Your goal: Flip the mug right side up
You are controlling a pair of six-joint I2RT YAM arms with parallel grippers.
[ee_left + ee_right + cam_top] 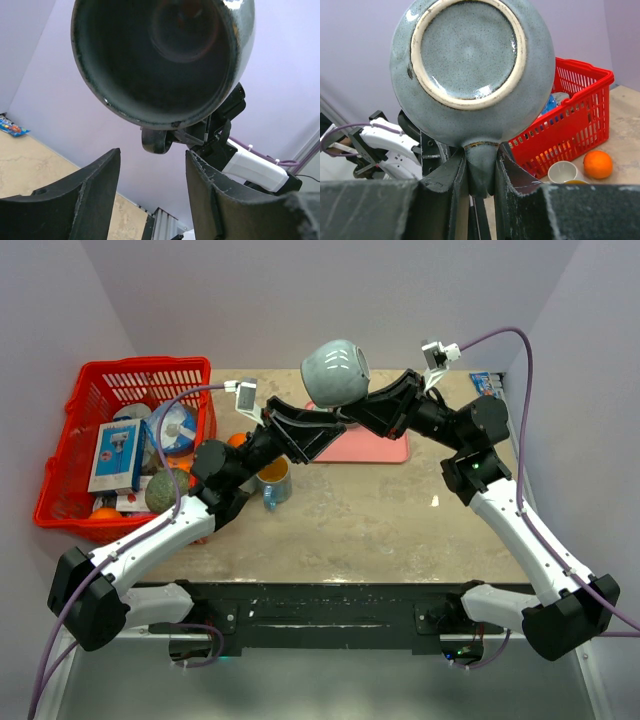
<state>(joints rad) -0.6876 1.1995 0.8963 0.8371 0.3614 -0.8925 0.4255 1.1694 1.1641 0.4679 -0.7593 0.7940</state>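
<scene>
Mid-task: one mug (335, 370) hangs aloft, right of the one basket (140, 368), lying sideways. Of your two hands, the right hand (480, 170) clamps it by the handle, and the left hand (152, 185) gapes empty at its mouth. The lift looks done. Left to do, by this view: bring it upright and set it on the bench (400, 520).
</scene>
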